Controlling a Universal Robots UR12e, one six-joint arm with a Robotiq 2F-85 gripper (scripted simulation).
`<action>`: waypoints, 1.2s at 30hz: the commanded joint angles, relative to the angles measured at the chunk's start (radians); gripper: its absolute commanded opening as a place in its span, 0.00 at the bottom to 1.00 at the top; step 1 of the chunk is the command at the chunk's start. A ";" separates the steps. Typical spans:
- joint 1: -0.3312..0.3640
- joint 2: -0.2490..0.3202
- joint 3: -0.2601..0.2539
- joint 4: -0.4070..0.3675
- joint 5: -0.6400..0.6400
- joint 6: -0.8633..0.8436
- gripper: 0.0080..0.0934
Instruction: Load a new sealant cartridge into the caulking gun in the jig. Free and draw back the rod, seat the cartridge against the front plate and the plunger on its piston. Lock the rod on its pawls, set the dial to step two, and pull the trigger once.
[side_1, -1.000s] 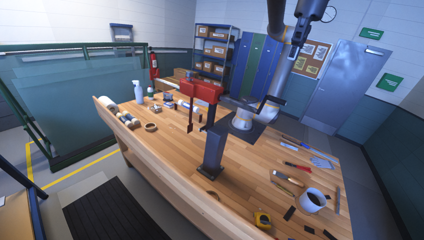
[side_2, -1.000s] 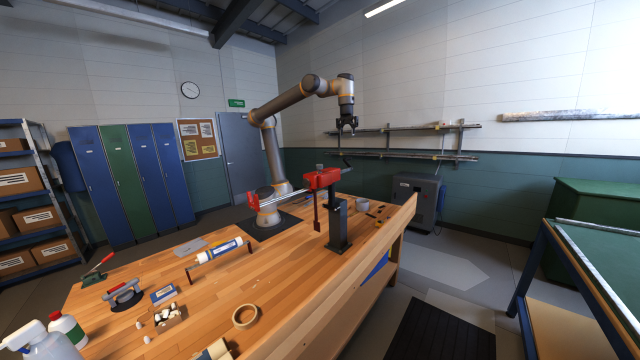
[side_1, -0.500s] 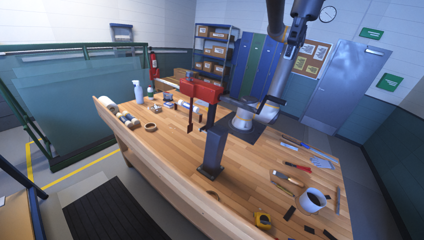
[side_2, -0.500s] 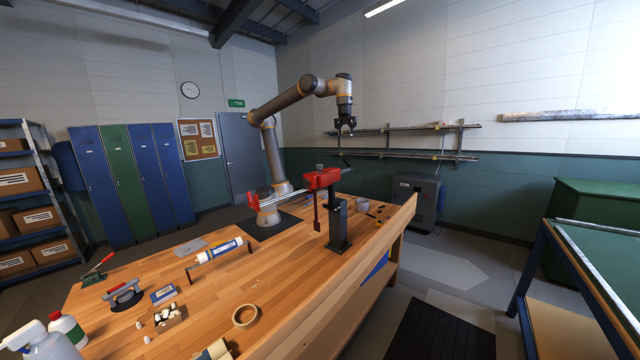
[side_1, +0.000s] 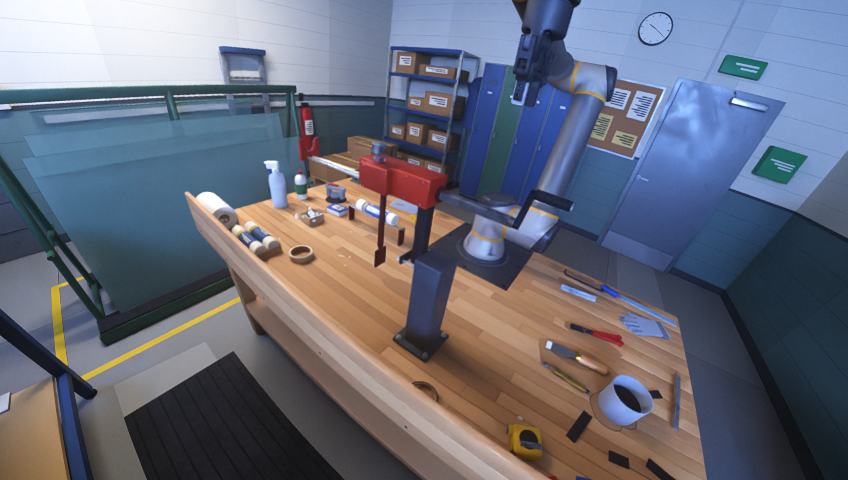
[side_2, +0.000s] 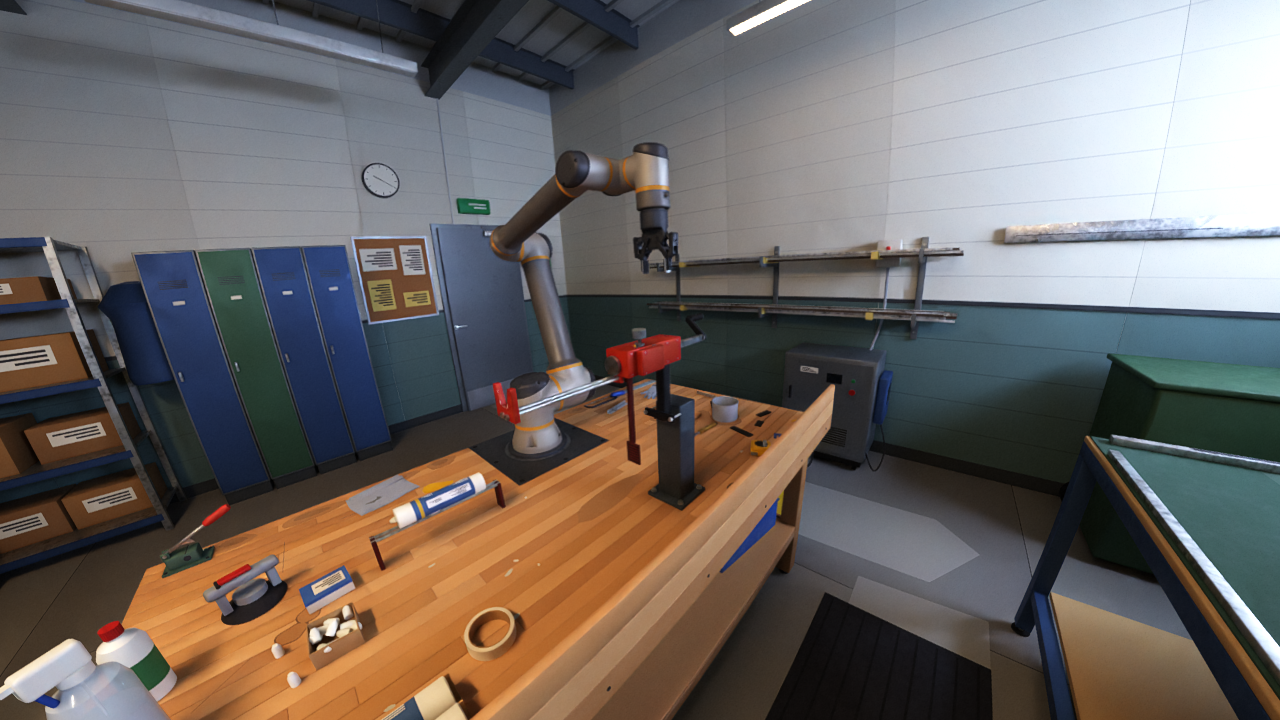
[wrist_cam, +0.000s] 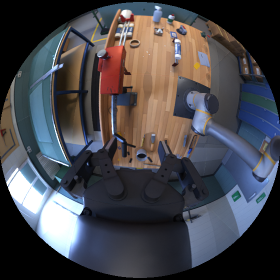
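Observation:
On the wooden workbench a dark jig post (side_1: 427, 300) (side_2: 676, 448) holds the red caulking gun (side_1: 400, 180) (side_2: 643, 355) (wrist_cam: 112, 69) level, its long red trigger (side_1: 380, 238) hanging down. The gun's rod (side_1: 506, 205) (wrist_cam: 113, 116) sticks out of the rear and ends in a bent handle (side_1: 544, 202) (wrist_cam: 122, 142). A grey dial knob (side_1: 378, 148) (wrist_cam: 102, 54) sits on top of the gun. The white and blue sealant cartridge (side_1: 376, 212) (side_2: 440, 500) (wrist_cam: 178, 48) lies on a low cradle beyond the gun. My gripper (side_1: 525, 89) (side_2: 656, 260) (wrist_cam: 138, 149) hangs high above the rod's handle end, open and empty.
The arm's base (side_1: 494, 238) (side_2: 537, 421) stands on a dark plate behind the jig. Hand tools, a mug (side_1: 625, 401) and a tape measure (side_1: 525, 441) lie at the bench's near end; a tape roll (side_1: 301, 254), bottles and spare cartridges (side_1: 254, 237) lie at the far end.

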 joint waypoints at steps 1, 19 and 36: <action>-0.023 -0.012 0.007 0.004 0.000 -0.022 0.82; -0.680 -0.197 0.113 0.083 0.001 -0.679 0.82; -1.205 -0.122 0.077 0.044 0.002 -1.207 0.82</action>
